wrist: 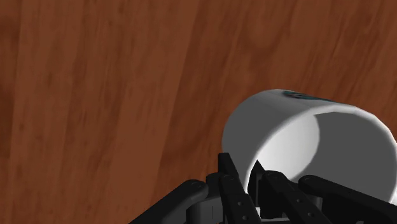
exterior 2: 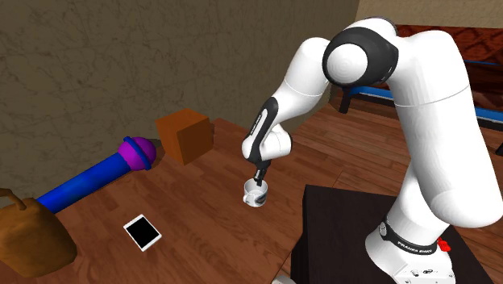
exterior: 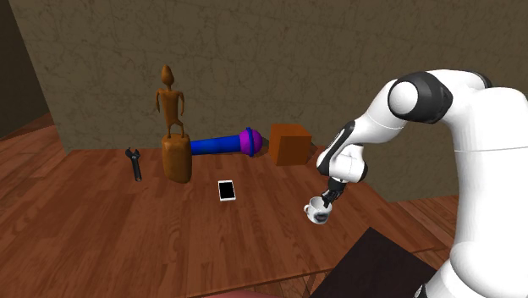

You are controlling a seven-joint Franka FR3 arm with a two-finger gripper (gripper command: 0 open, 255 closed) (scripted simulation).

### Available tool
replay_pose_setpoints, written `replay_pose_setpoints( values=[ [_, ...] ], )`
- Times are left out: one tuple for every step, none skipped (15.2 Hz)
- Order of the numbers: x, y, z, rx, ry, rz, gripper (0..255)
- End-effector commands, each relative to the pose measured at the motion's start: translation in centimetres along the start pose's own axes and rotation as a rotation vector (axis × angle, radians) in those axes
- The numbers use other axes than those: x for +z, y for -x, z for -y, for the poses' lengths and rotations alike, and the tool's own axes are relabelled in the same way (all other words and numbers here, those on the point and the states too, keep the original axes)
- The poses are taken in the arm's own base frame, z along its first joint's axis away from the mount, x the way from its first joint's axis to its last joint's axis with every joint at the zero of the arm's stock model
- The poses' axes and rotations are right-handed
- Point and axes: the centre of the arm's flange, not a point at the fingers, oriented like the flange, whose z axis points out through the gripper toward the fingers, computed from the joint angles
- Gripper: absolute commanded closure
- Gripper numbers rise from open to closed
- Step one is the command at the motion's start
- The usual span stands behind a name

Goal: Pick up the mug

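With jaws pinched across its rim wall, holds white mug (exterior: 318,212) under gripper (exterior: 327,201), low at wooden table (exterior: 101,220), near stand (exterior: 381,269). Judged: grasp made, lift in hand. Next calls for straight rise, firm pinch; table contact not discernible.

Arm (exterior 2: 427,121) — glossy white rounded links with dark grey joint caps. Base collar (exterior 2: 407,236) — black ring carrying a red tab (exterior 2: 441,244). Claw (exterior 2: 258,185): all black.

I see bare wood (exterior: 101,233) all around my gripper (exterior: 327,201) and the mug (exterior: 318,212) it holds. The orange box (exterior: 291,144) and phone (exterior: 227,190) sit well apart. The dark stand (exterior: 381,267) is near.
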Motion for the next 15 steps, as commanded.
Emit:
replay_pose_setpoints(
  values=[
    [0.0, 0.0, 0.0, 0.000, 0.000, 0.000, 255],
    [0.0, 0.0, 0.0, 0.000, 0.000, 0.000, 255],
    [0.0, 0.0, 0.0, 0.000, 0.000, 0.000, 255],
    [0.0, 0.0, 0.0, 0.000, 0.000, 0.000, 255],
    [-0.5, -0.1, 0.0, 0.000, 0.000, 0.000, 255],
    [-1.0, -0.1, 0.1, 0.000, 0.000, 0.000, 255],
    [-1.6, -0.1, 0.1, 0.000, 0.000, 0.000, 255],
    [-2.1, -0.1, 0.1, 0.000, 0.000, 0.000, 255],
    [-2.6, -0.2, 0.1, 0.000, 0.000, 0.000, 255],
    [-3.2, -0.2, 0.2, 0.000, 0.000, 0.000, 255],
    [-3.7, -0.2, 0.2, 0.000, 0.000, 0.000, 255],
    [-4.2, -0.2, 0.2, 0.000, 0.000, 0.000, 255],
    [-4.7, -0.3, 0.2, 0.000, 0.000, 0.000, 255],
    [-5.3, -0.3, 0.3, 0.000, 0.000, 0.000, 255],
    [-5.8, -0.3, 0.3, 0.000, 0.000, 0.000, 255]
  ],
)
